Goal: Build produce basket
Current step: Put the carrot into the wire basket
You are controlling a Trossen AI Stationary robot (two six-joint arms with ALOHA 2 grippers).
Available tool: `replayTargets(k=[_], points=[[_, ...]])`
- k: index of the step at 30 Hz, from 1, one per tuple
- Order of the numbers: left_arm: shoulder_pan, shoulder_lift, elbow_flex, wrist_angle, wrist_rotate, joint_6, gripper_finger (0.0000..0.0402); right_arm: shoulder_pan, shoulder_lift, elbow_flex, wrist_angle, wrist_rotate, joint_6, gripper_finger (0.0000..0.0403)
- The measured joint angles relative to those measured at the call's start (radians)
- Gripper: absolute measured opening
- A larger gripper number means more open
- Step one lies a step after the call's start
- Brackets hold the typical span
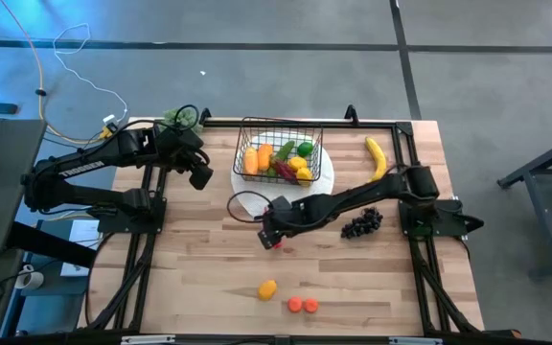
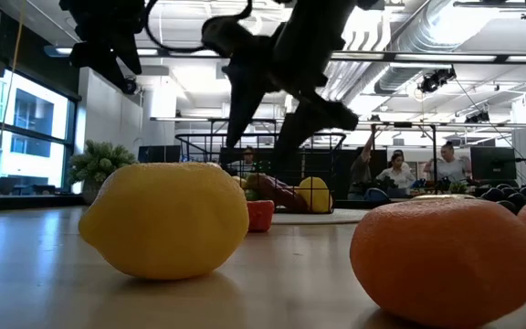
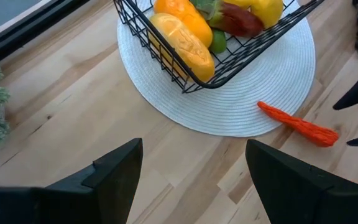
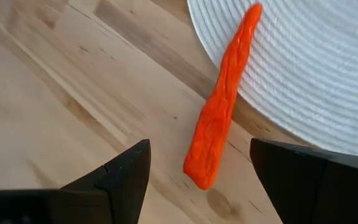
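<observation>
The black wire basket (image 1: 281,149) stands on a round white plate (image 1: 326,177) and holds orange, green, red and yellow produce. A red chilli (image 4: 219,118) lies on the table with its thin end on the plate's rim (image 4: 303,93). My right gripper (image 4: 199,146) hovers open just above the chilli's thick end, one finger on either side, touching nothing. My left gripper (image 3: 194,146) waits open left of the basket. On the table lie a banana (image 1: 377,158), grapes (image 1: 362,223), a lemon (image 1: 267,289) and tangerines (image 1: 303,305).
A small green plant (image 1: 182,117) sits at the table's far left corner. Black frame rails (image 1: 142,259) run along the table's left and right sides. In the low view the lemon (image 2: 167,219) and a tangerine (image 2: 441,260) fill the foreground; people sit far behind.
</observation>
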State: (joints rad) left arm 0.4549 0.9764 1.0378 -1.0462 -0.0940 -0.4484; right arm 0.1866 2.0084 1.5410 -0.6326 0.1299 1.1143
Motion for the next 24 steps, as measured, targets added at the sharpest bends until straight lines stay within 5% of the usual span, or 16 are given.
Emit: replayTargets(k=[24], points=[[0.000,0.001,0.000,-0.005,0.001,0.015,0.0275,0.010,0.157,0.003,0.043,-0.056,0.099,0.0182]])
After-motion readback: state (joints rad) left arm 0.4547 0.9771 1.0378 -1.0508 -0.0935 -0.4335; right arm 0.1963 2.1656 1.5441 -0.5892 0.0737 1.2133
